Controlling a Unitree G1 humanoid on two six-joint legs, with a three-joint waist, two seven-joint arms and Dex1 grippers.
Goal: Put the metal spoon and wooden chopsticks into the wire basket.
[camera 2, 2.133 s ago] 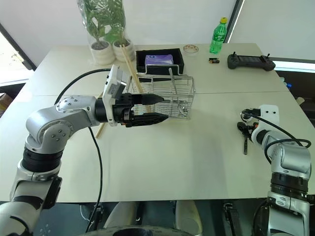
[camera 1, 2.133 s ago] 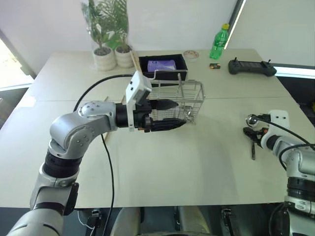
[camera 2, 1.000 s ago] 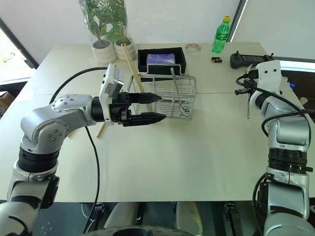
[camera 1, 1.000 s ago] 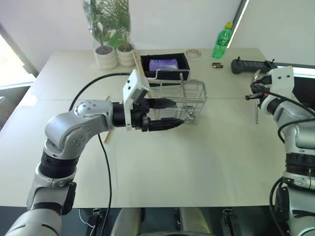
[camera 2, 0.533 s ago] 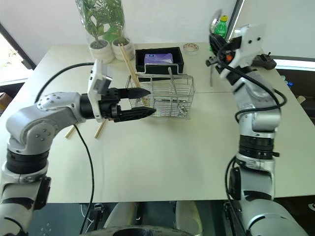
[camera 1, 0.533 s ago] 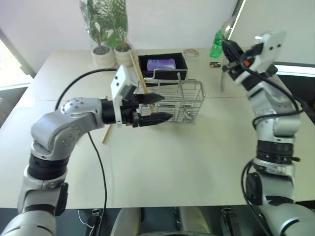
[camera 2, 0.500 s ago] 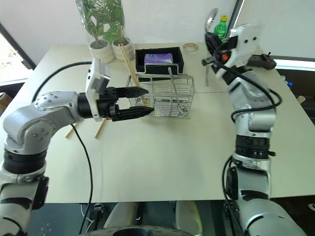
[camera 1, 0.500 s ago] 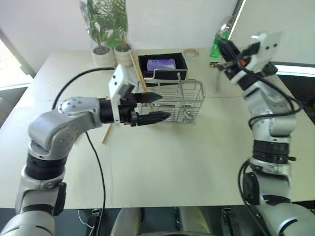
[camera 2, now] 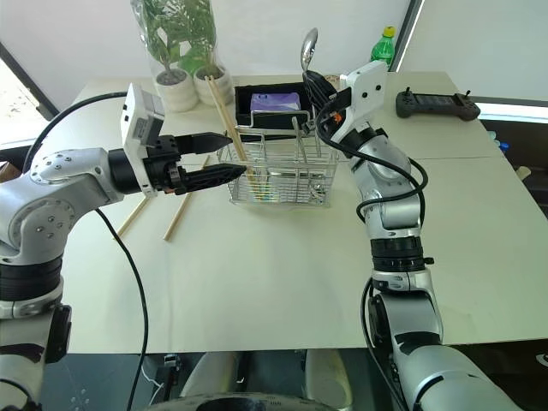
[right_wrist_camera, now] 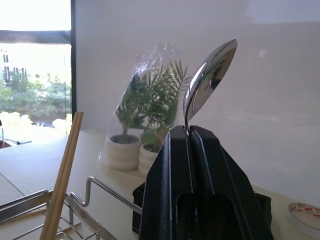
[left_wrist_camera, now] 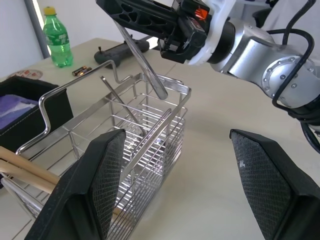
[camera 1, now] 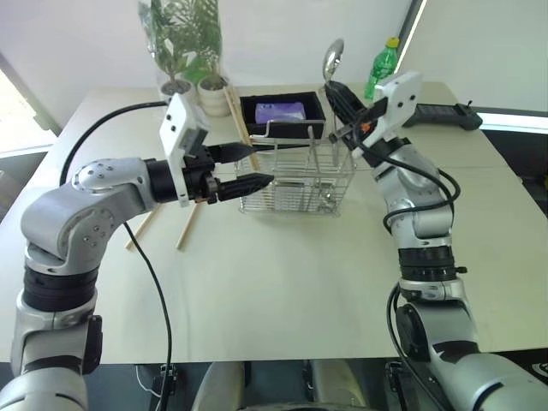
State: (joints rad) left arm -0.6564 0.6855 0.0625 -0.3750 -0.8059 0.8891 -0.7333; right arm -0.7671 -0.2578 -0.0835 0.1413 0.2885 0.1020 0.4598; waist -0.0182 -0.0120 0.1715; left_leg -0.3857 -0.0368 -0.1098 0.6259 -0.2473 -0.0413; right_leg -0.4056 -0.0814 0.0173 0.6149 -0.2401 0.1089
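Glossy metal spoon (right_wrist_camera: 210, 75), pale matt wooden chopsticks (camera 2: 224, 116), shiny wire basket (camera 1: 295, 175)

Metal spoon (right_wrist_camera: 207, 82): handle hidden between the right gripper (right_wrist_camera: 190, 134) fingers.
Wooden chopsticks (camera 2: 224, 118): lower ends lost behind wire basket (camera 2: 282, 184) mesh.
Left gripper (left_wrist_camera: 185, 190): fingertips in full view.
Basket contents: possibly other utensils, indistinct.

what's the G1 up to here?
Its right gripper is shut on the metal spoon, bowl up, handle hanging over the wire basket. The left gripper, fingers open, is beside the basket. Two wooden chopsticks lean in the basket; two others lie on the table.
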